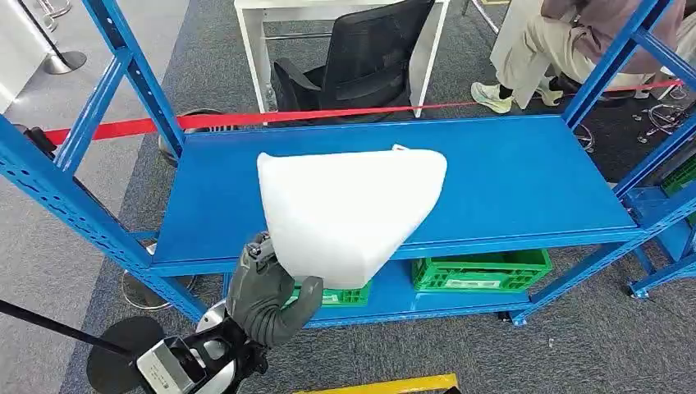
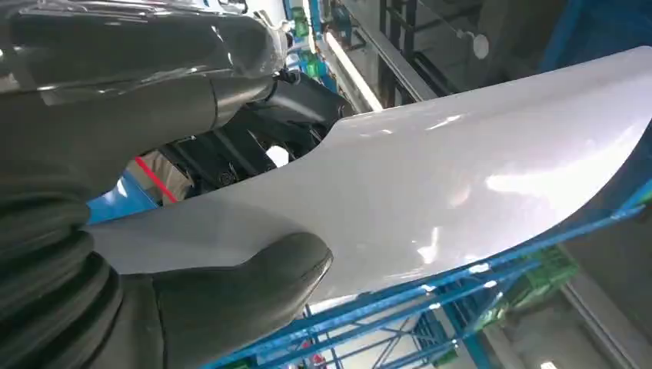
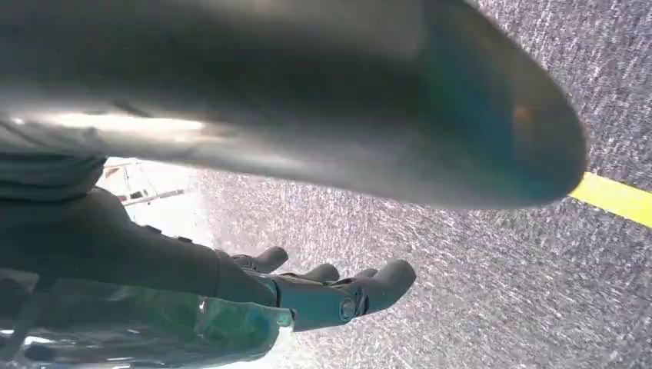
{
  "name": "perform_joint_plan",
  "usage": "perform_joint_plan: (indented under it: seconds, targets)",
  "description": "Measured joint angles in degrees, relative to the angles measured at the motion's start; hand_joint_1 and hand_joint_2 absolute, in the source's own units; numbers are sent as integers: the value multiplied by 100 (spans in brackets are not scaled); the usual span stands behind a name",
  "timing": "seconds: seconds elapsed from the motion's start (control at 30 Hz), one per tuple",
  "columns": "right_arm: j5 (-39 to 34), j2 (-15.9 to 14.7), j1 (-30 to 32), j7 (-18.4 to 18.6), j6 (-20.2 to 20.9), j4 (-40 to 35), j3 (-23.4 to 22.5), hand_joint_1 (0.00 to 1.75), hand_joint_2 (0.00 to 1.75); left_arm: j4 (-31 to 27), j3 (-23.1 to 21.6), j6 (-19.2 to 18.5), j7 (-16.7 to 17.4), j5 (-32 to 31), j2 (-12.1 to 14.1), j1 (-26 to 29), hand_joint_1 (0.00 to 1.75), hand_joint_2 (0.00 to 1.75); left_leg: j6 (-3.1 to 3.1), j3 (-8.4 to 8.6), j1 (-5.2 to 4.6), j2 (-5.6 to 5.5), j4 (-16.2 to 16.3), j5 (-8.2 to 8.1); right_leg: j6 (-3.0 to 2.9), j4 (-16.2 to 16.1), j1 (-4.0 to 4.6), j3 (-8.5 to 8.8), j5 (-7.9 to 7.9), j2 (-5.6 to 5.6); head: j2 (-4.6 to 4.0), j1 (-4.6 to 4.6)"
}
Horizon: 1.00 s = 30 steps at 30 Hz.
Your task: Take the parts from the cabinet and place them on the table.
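Observation:
A large white curved plastic part (image 1: 353,209) hangs above the front of the blue shelf (image 1: 525,172). My left hand (image 1: 267,295) grips it at its lower near corner, thumb on the part's face. In the left wrist view the thumb (image 2: 231,300) presses on the glossy white part (image 2: 461,177), and the fingers behind it are hidden. My right hand (image 3: 323,296) hangs over the grey carpet, fingers apart and holding nothing.
Blue rack uprights (image 1: 131,66) frame the shelf on both sides. Green crates (image 1: 480,271) sit on the lower shelf. Behind the rack are a red tape (image 1: 328,115), a black office chair (image 1: 361,49) and a seated person (image 1: 574,41). A yellow floor line (image 3: 615,198) crosses the carpet.

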Motion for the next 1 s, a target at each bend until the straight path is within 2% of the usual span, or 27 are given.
perform_joint_plan:
  seconds: [0.2, 0.37, 0.47, 0.53, 0.6, 0.63, 0.67, 0.73, 0.77, 0.8, 0.83, 0.87, 0.9, 0.93, 0.97, 1.0]
  targets:
    - [26, 4, -47, 46, 4, 0, 2, 0, 0, -50, 11, -115, 7, -13, 4, 70, 175, 175, 5, -1, -20, -1, 3, -8, 5, -3, -13, 2, 2, 0, 0, -2]
    - [70, 4, -78, 66, 28, -2, 2, 0, 0, -50, 24, -245, 7, -48, 4, 79, 175, 175, 41, 1, -52, -2, 12, -27, 31, -6, -45, 7, -2, 0, 0, 0]
    - [79, 13, -97, 66, 30, -2, 2, 0, 0, -50, 24, -264, 9, -61, 4, 78, 175, 175, 94, 1, -87, -2, 28, -48, 80, -11, -78, 15, -6, 0, 0, -2]
    - [79, 24, -98, 66, 28, -2, 0, 0, 0, -52, 28, -264, 13, -63, -2, 73, 175, 175, 143, 14, -100, -7, 16, -4, 133, -41, -88, 36, 35, 3, 0, -4]
    - [79, 28, -100, 66, 28, -2, 2, 0, 0, -50, 31, -271, 15, -66, -7, 74, 175, 175, 202, 51, -37, 10, -85, 58, 141, -19, -94, 34, -7, 1, 0, 0]
    - [79, 22, -100, 66, 28, -7, 2, 0, 0, -48, 35, -306, 20, -72, -17, 70, 175, 175, 239, 65, -37, 26, -121, 84, 120, 132, -79, -27, -181, -8, 0, 7]
    - [79, 33, -102, 66, 28, -7, 2, 0, 0, -46, 41, -360, 17, -76, -37, 69, 175, 175, 256, 54, -35, 34, -120, 95, 109, 479, -64, -152, -439, -7, 0, 15]
    - [79, 31, -106, 66, 28, -7, 2, 0, 0, -22, 55, -404, 17, -101, -44, 78, 175, 175, 269, 29, -55, 47, -117, 109, 118, 1411, -60, -493, -919, -7, 0, 13]
    - [79, 28, -105, 66, 28, -7, 2, 0, 0, -2, 61, -426, 20, -105, -44, 84, 175, 175, 263, 11, -62, 50, -113, 122, 118, 1738, -56, -601, -1028, -7, 0, 20]
    - [79, 28, -104, 66, 30, -7, 0, 0, 0, 11, 63, -439, 20, -105, -44, 89, 175, 175, 255, -4, -62, 50, -112, 136, 117, 1774, -55, -571, -989, -8, 0, 15]
    - [79, 26, -105, 66, 28, -9, 0, 0, 0, 20, 70, -441, 20, -105, -44, 90, 175, 175, 237, -16, -59, 50, -109, 152, 105, 1510, -56, -384, -842, -9, 0, 18]
    - [77, 22, -110, 66, 28, -13, 0, 0, 0, 22, 77, -450, 20, -105, -46, 89, 175, 175, 217, -32, -48, 49, -97, 165, 95, 1016, -60, -87, -628, -13, 0, 18]
    - [76, 20, -120, 66, 28, -22, 0, 0, 0, 22, 83, -459, 17, -105, -48, 88, 175, 175, 194, -49, -34, 48, -69, 176, 95, 409, -64, 284, -430, -20, 0, 15]
    - [76, 22, -141, 66, 28, -28, 0, 0, 0, 22, 90, -496, 17, -105, -55, 86, 175, 175, 164, -68, -42, 49, -31, 180, 99, -47, -74, 514, -485, -31, 0, 22]
    - [72, 26, -148, 66, 33, -28, 0, 0, 0, 26, 98, -518, 18, -105, -59, 82, 175, 175, 120, -88, -60, 44, -30, 200, 59, 92, -28, 498, -351, 6, 0, 7]
    - [70, 28, -152, 68, 33, -31, 0, 0, 0, 37, 98, -551, 11, -107, -72, 76, 175, 175, 91, -78, -65, 40, -11, 216, 28, 84, -31, 447, -335, 9, 0, 2]
